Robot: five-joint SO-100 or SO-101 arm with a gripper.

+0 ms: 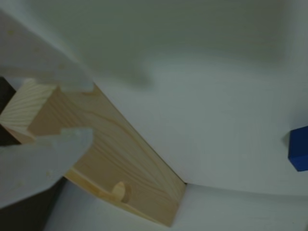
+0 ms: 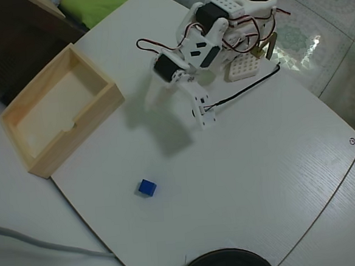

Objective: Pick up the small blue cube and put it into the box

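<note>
pale fingers (image 1: 48,154) of the hand (image 1: 79,110) showed at the left of the wrist view, spread apart and grasping nothing, aimed at the box (image 2: 74,140). the small blue cube (image 2: 147,187) was left untouched on the counter (image 2: 260,182), well apart.

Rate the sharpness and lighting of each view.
Wrist view: dim and soft, jaws badly blurred at the left edge, box wall softly focused, small blue cube cut by the right edge. Overhead view: bright, even, sharp; the arm casts a soft shadow on the table.
</note>
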